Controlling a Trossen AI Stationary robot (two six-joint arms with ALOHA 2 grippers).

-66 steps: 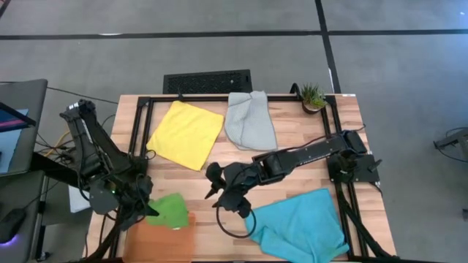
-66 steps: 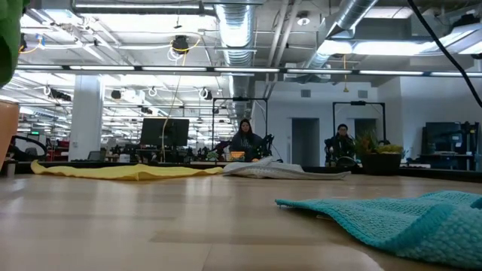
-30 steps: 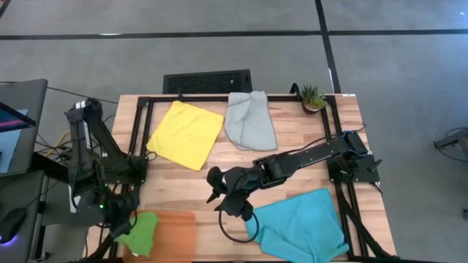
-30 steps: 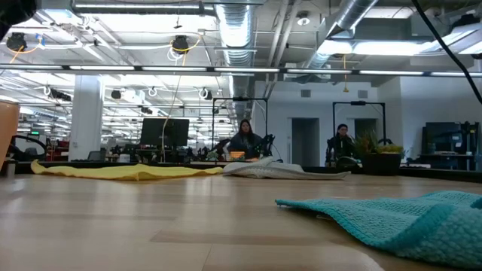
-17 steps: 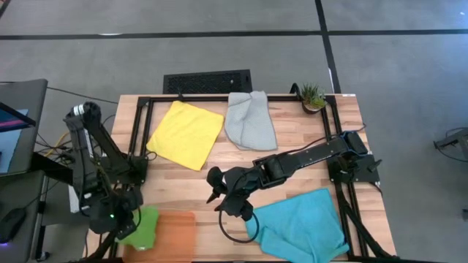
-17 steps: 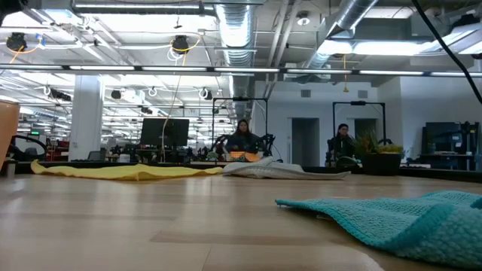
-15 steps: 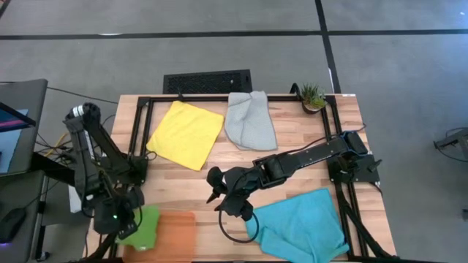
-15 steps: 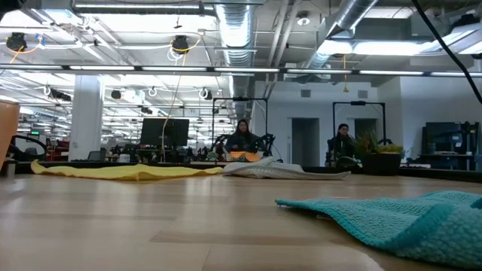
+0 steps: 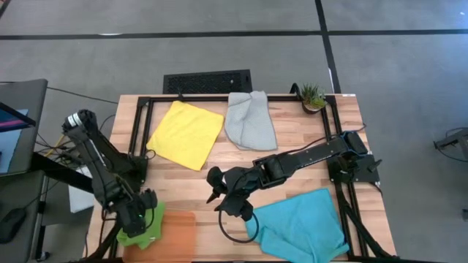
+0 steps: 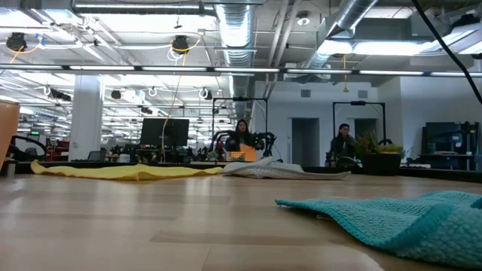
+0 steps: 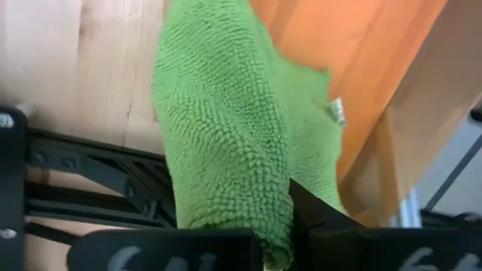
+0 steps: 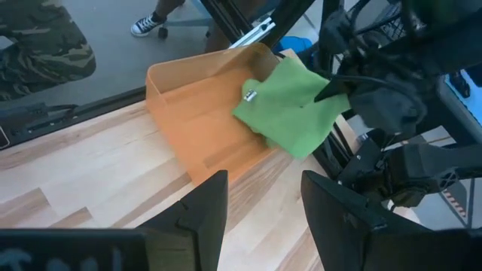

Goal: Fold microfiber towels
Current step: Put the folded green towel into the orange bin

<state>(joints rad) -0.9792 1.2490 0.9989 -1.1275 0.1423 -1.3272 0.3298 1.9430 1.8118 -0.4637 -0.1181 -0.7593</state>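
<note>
Here, left to right across the table:

Left gripper [image 9: 140, 219]: at the near-left corner, fingers clenched on the green towel [image 9: 148, 226]; in the left wrist view the cloth hangs bunched out of the pinch.

Green towel: a small wad, lifted by one edge, hanging over the left end of the orange tray [image 9: 178, 232]. It looks already folded down, about to be laid in; that is a judgement.

Orange tray: near edge of the table [image 9: 292, 135], left of centre, otherwise bare as far as seen.

Yellow towel [image 9: 186, 134]: spread flat, far-left part of the table, single layer, corners out. Not folded.

Grey towel [image 9: 250, 120]: far centre, just right of the yellow one, loosely doubled and rumpled. Not a tidy fold.

Right gripper [image 9: 218, 194]: mid-table, reaching leftward, fingers spread and empty, pointed toward the tray; near the turquoise towel [image 9: 300, 226] but not on it.

Turquoise towel: near-right, largest, lying crumpled with one side turned over. Not folded.

Potted plant [image 9: 312, 96]: far-right corner, clear of the work.

Progress: early. One cloth close to stowed; three left to fold and place.
</note>
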